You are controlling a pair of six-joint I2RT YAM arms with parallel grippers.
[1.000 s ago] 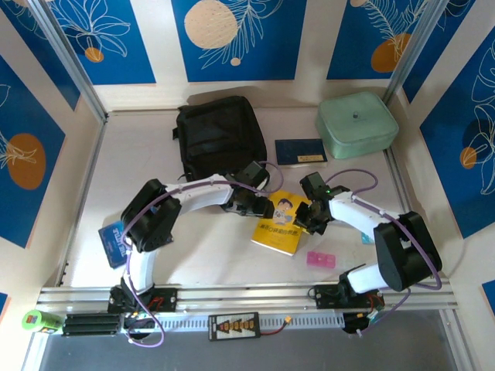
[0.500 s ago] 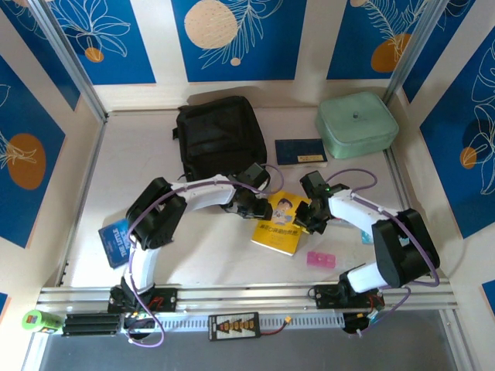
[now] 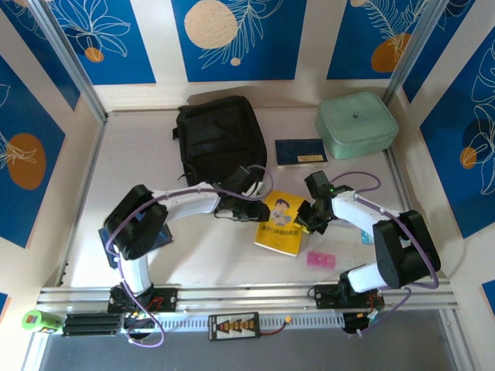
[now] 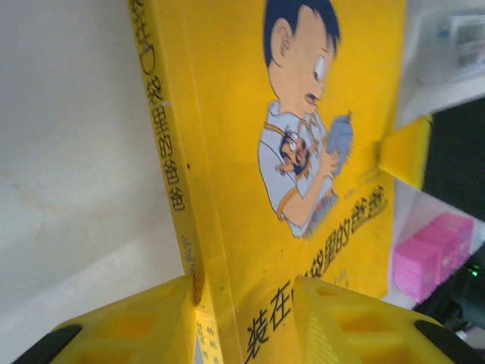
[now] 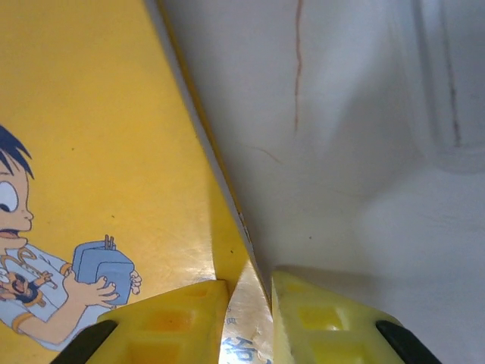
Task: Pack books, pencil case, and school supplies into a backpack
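The yellow paperback (image 3: 282,226) with a cartoon boy on its cover lies at the table's middle, with a gripper at either side. My left gripper (image 3: 259,210) is still closing around its spine edge (image 4: 189,250), one finger on each side of the book (image 4: 303,114). My right gripper (image 3: 304,220) is shut on the opposite edge, pinching the cover (image 5: 91,114) between its fingers (image 5: 170,318). The black backpack (image 3: 220,139) lies at the back, left of centre. A thin navy book (image 3: 301,151) lies to its right. A pink block (image 3: 321,260) sits in front of the yellow book. A teal piece (image 3: 366,238) peeks out beside the right arm.
A mint green padded case (image 3: 356,124) stands at the back right corner. The pink block (image 4: 432,254) also appears in the left wrist view, just beyond the book's far edge. The metal rail (image 3: 247,297) runs along the near edge, with walls on the other three sides.
My left gripper has narrowed onto the yellow book's spine edge. The left arm's elbow has swung outward to the left and lower. The right arm has barely moved.
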